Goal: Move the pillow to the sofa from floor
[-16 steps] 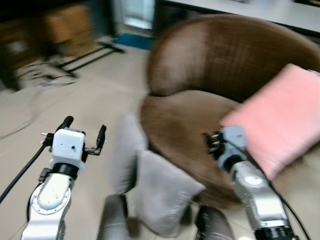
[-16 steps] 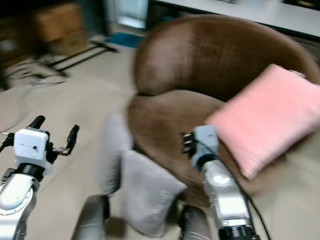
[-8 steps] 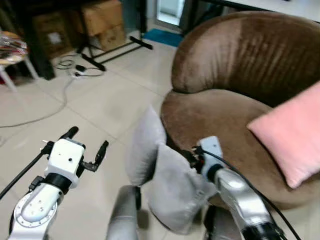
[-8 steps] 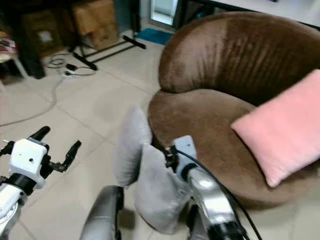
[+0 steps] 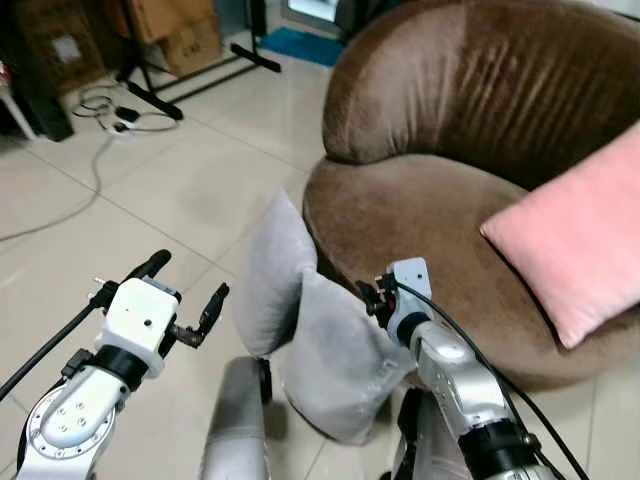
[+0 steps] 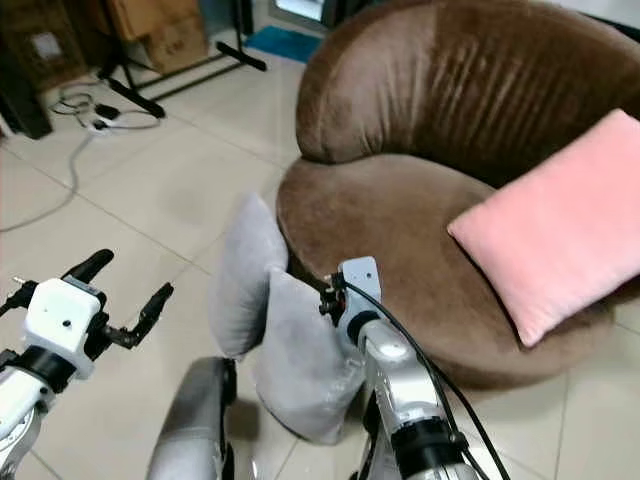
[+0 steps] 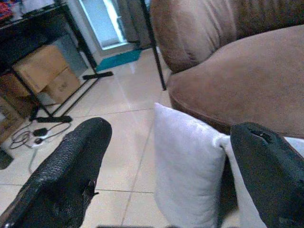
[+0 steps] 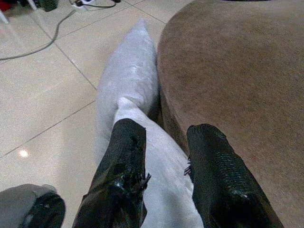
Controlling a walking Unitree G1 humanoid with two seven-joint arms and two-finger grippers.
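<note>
Pink cushion resting on the seat at the right, cardboard boxes far left, black stand legs beside them, cables on tiled floor

Grey pillows, pink pillow, brown sofa.

Silver jointed arms carry white wrist blocks, black cables trail along them, and each gripper ends in textured black fingers.
</note>
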